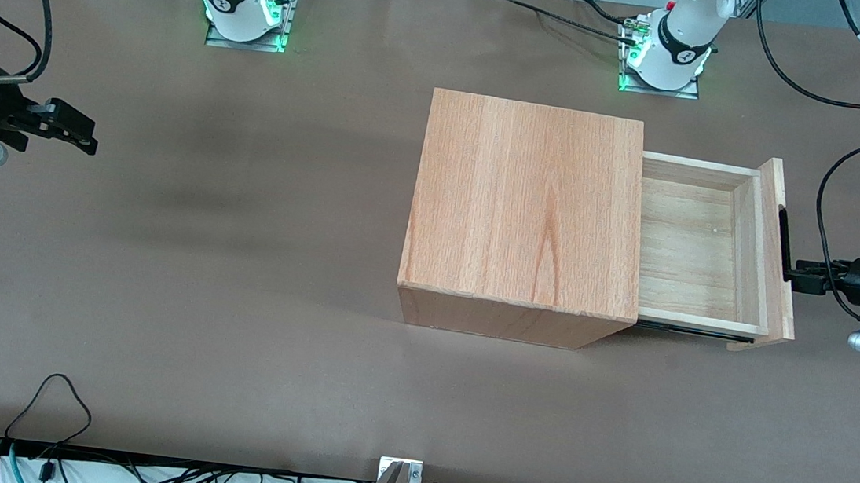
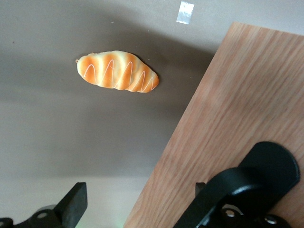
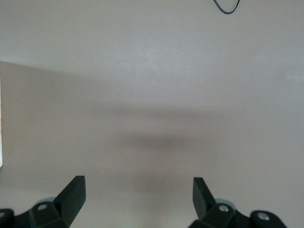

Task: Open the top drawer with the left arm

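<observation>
Top drawer (image 1: 701, 248) is sitting pulled well out of the box (image 1: 524, 211), mid-counter. Left arm's pincer (image 1: 796, 275) is touching the thin, rigid handle (image 1: 783, 244), the right grab point; it is open. Cannot tell whether the drawer is sliding.

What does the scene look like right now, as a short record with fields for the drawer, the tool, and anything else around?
top drawer: pulled well out of the wooden box; tray looks empty
handle: black bar on the drawer's front panel
left arm tool: at the handle, in front of the drawer
tool fingers: open, one hooked behind the handle
bread roll: orange toy loaf on the table, seen only from the left wrist
table: brown surface
</observation>
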Robot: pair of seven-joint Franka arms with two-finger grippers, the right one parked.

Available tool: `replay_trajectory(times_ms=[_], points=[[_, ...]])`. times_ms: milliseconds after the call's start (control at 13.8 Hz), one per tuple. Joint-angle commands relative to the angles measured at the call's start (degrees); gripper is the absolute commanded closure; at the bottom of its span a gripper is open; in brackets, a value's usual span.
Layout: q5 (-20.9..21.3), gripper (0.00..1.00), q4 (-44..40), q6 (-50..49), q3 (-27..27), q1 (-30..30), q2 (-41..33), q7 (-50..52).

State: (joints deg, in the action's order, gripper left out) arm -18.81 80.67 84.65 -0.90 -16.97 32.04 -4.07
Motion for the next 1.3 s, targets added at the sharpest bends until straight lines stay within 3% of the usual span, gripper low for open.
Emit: replay_trajectory(times_ms=[0,506,1230], points=[[-0.8,0.00,-2.1,-0.6,0.5,-0.4,1.4,-1.0],[-0.7,0.00,-5.3,-0.9,0.6,-0.3,1.5,-2.0],[-4.0,0.00,-5.7,-2.4,0.6,-1.4,1.8,-4.1]])
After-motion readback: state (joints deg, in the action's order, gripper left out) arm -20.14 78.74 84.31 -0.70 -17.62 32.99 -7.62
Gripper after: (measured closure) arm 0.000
